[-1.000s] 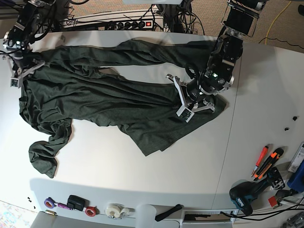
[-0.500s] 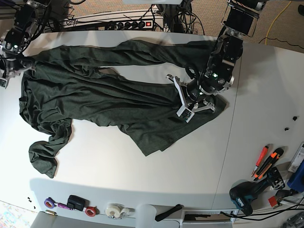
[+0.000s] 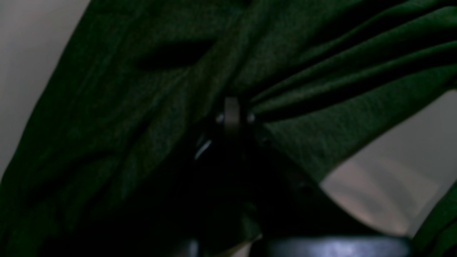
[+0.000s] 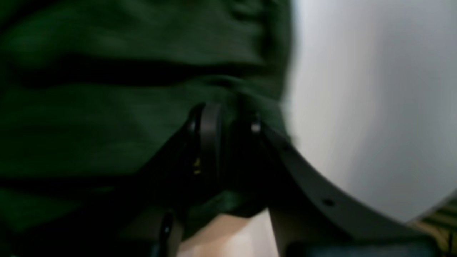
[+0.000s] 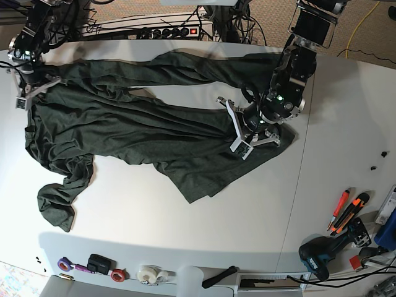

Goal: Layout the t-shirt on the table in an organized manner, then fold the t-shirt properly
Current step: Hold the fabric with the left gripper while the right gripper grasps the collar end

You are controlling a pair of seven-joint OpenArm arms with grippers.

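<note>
In the left wrist view, the left gripper is pinched together on a bunch of the t-shirt, folds fanning out toward 2 o'clock, with bare table at 4 o'clock. In the right wrist view, the right gripper is clamped on the blurred shirt's edge, white table toward 3 o'clock. In the base view, the shirt lies rumpled across the table, the left gripper pinning it at 3 o'clock, the right gripper holding its 10 o'clock corner; tape rolls sit along the 6 o'clock edge.
</note>
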